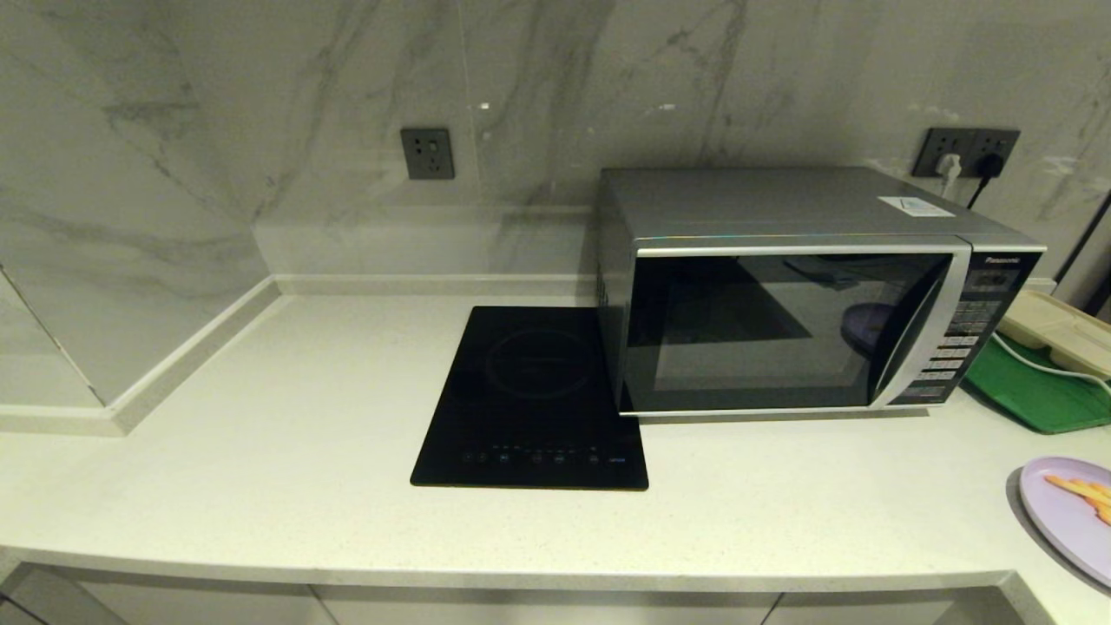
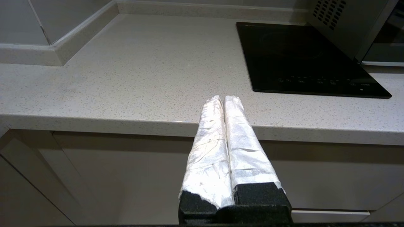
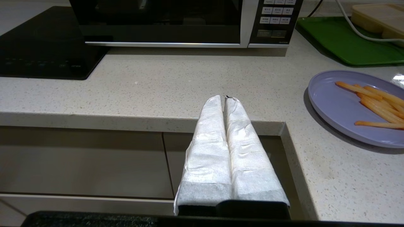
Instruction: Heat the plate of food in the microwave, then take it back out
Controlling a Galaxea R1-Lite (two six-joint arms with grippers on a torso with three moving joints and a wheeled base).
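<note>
A: Left to right on my head feed?

B: I log the induction hob [image 1: 531,395] at centre, the microwave [image 1: 798,295] at 2 o'clock with its door closed, the green tray [image 1: 1033,391] at 3, and the plate of food [image 1: 1063,512] at 4 on the counter [image 1: 260,451].

A: Grippers?

B: Left gripper [image 2: 224,100] and right gripper [image 3: 225,100] are parked off the counter edge, fingers pressed together, holding nothing.

Hob [image 1: 531,395] left of microwave [image 1: 798,291] — plate [image 1: 1069,512] front-right, on counter [image 1: 260,451].
</note>
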